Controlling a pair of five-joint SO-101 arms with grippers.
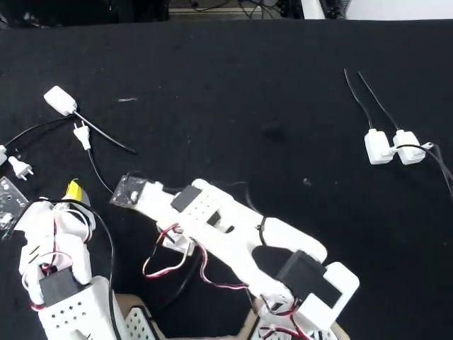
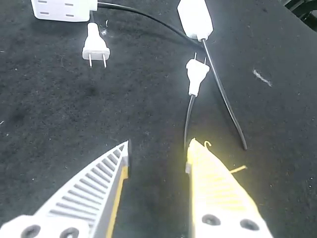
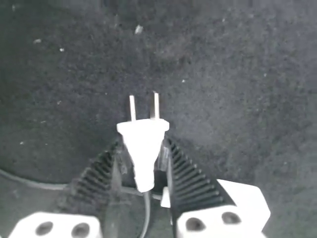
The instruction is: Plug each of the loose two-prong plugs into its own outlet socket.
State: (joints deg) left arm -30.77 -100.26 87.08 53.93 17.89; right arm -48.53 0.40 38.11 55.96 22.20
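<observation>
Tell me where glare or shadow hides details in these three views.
High view: the sockets glare white against the dark table, slots unreadable. Left wrist view: strong glare washes out the white plugs and blocks and the yellow finger. Right wrist view: the held plug is bright, both prongs clear, in the right gripper.

We see the white outlet block (image 2: 62, 9) cut by the left wrist view's edge, its socket count unclear. Behind the plug (image 3: 143, 134), its lead (image 3: 147, 206) vanishes inside the right claw (image 3: 142, 146). The paired sockets (image 1: 394, 146) trail a black cord (image 1: 442, 166) off the high view's edge.
</observation>
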